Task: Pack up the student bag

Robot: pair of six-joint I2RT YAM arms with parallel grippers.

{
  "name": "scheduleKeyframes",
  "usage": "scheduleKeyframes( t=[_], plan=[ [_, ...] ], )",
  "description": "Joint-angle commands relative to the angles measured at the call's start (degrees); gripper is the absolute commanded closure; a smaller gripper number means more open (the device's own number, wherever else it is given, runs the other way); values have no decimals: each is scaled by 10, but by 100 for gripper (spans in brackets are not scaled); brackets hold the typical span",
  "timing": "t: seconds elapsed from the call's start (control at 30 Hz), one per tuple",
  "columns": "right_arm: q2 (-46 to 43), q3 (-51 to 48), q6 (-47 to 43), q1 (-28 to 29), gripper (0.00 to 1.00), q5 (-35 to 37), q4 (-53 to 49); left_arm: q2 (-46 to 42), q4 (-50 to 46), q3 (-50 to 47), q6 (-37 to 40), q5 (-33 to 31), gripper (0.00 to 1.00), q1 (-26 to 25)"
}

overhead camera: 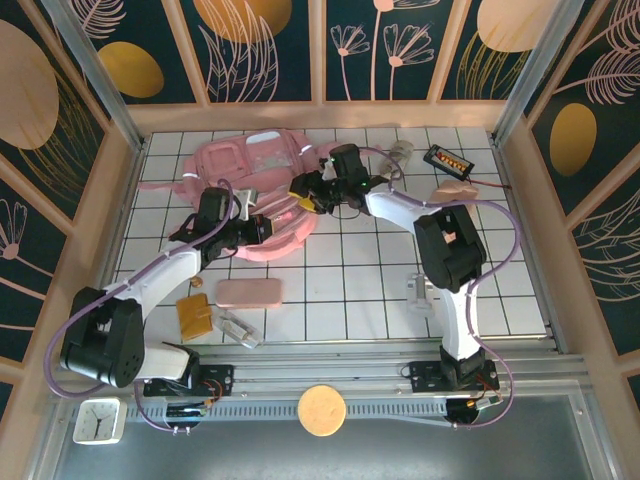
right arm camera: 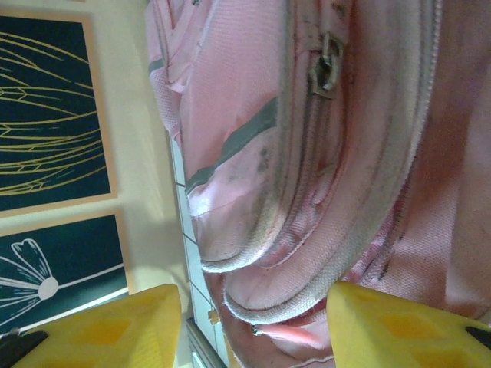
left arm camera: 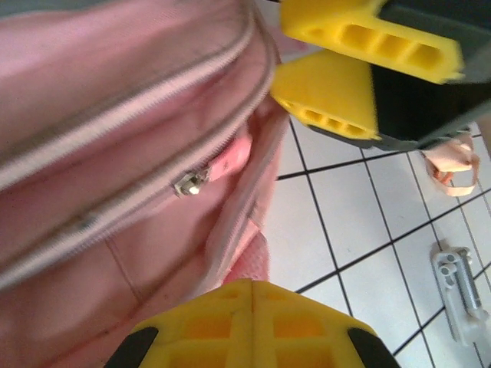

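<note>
We judge this the opening step: the student bag (overhead camera: pixel 250 165) lies at the worktop's (overhead camera: pixel 380 290) far left. Our left gripper (overhead camera: pixel 268 228), arm stretched low, looks pinched shut on the bag's near edge. The right gripper (overhead camera: pixel 303 195), elbow folded back, hovers spread and empty beside it. Next, it must catch the zip pull (right arm camera: pixel 325 64).

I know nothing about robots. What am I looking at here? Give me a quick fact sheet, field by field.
Surface: white tiled table.
Bag: student bag, pink, lying toward the far left.
Left arm: left fingers closed together at the bag's near edge; unclear whether they pinch fabric.
Right arm: right fingers open, bag's zipped side between them.
Loose items: pink pencil case near the front; beige pouch at right.
</note>
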Motion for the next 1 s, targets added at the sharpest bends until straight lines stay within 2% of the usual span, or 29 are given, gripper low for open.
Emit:
scheduleKeyframes(
  t=[0.0,0.27,0.43,0.67,0.77,0.87,0.97],
  plan=[
    [23,32,-2,4,48,4,5,-20,20,-14,-12,21,100,2],
    [30,15,25,11,43,-4,19,-29,28,-30,-23,8,100,2],
    [30,-5,29,12,43,12,9,-26,18,-33,-39,-33,100,3],
    [35,-36,51,10,44,20,35,-21,17,-34,-44,-51,100,7],
    [52,-21,62,11,44,16,44,-16,15,-36,-42,-55,100,8],
    [62,-7,67,12,46,15,67,-11,19,-40,-43,-63,100,14],
    [64,0,72,12,52,17,96,-3,25,-40,-43,-61,100,21]
  ],
)
